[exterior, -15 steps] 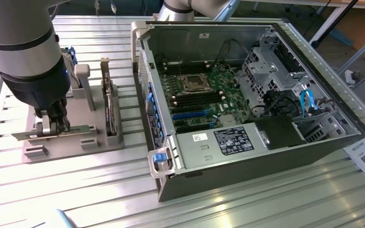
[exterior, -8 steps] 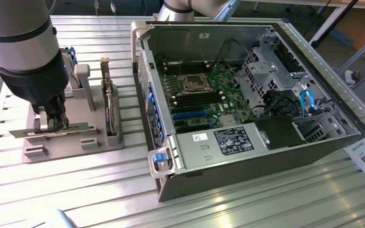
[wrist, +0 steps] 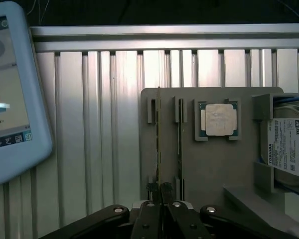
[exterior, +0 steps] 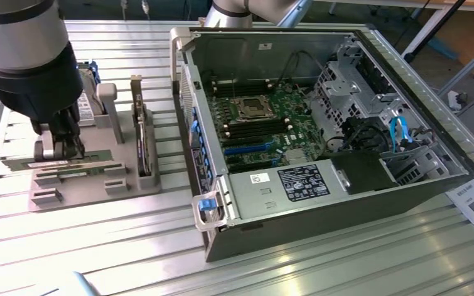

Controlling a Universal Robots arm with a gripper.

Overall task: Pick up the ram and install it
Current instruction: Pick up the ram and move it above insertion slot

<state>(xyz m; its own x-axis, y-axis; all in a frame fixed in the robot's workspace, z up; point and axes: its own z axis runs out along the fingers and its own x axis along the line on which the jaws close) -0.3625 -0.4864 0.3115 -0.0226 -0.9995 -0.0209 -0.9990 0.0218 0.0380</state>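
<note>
Wrist view: the ram's (wrist: 158, 134) near end is buried between my fingers, my gripper (wrist: 159, 190) pinched tight on it, stick edge-on above the grey holder

Exterior view looks down obliquely from afar; wrist view, close overhead, shares the grey holder (exterior: 89, 190) (wrist: 209, 164).

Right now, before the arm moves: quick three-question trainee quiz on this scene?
1. True or false: the gripper is shut on the ram.
2. The ram is: A) on edge above the grey holder; B) plugged into the motherboard; C) lying flat on the tablet.
3. Name the square silver chip in the same holder.
Key: 1 true; 2 A; 3 the processor.
</note>
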